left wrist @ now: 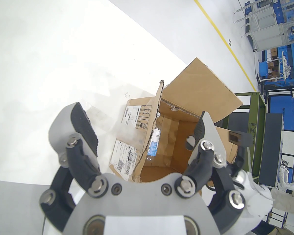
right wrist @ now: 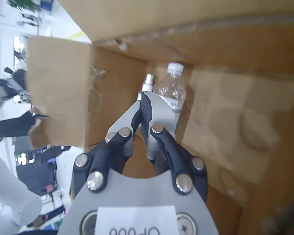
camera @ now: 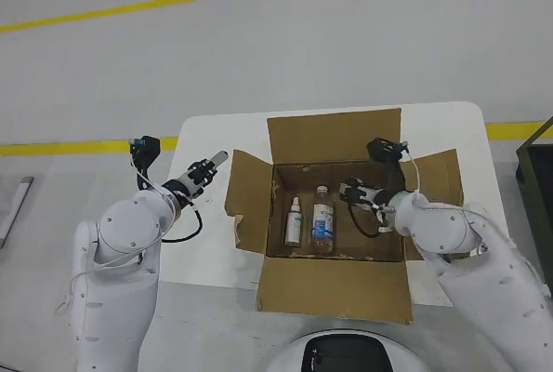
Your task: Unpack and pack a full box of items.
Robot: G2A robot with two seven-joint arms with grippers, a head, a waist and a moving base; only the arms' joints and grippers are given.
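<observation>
An open cardboard box stands on the white table with all its flaps folded out. On its floor lie a clear water bottle and a small white spray bottle, side by side. The water bottle and spray bottle lie just beyond my right gripper, which is shut with nothing between its fingers. That right gripper hangs inside the box near its middle. My left gripper is open over the table, left of the box's left flap.
A green metal frame stands off the table's right edge. Yellow floor lines run behind the table. Bare tabletop lies left of and behind the box.
</observation>
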